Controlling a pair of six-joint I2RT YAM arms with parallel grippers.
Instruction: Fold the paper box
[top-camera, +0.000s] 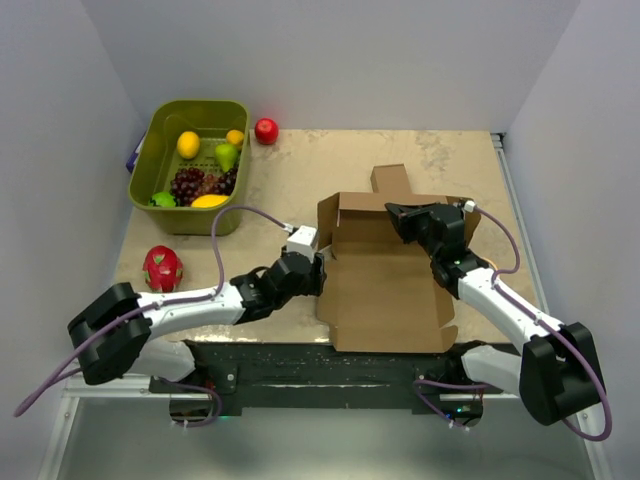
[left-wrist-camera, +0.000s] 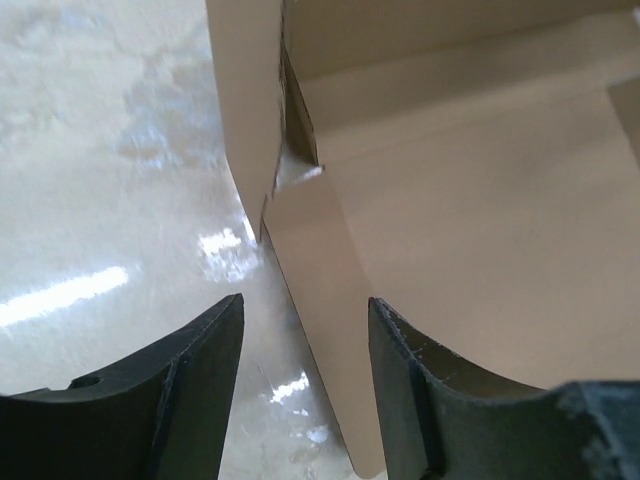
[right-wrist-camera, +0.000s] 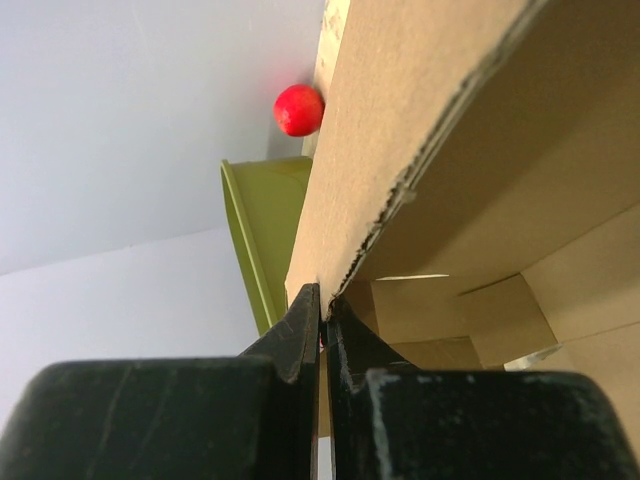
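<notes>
The box (top-camera: 385, 290) lies at the table's (top-camera: 300, 170) front edge, right of centre. The right claw (right-wrist-camera: 322, 298), pressed together at a raised flap's edge, covers part of the back wall from above; whether it pinches is unclear. The left claw (left-wrist-camera: 305, 320) stands spread astride the left wall, with bare table alongside.

Even, bright light is supplied from overhead. Streaks of glare are thrown across the glossy table (left-wrist-camera: 90, 290) in the left wrist view, where the nearest foreground is blurred. The paper box (top-camera: 385, 280) is softly shadowed inside, and its close edge is rendered unsharp in the right wrist view.
</notes>
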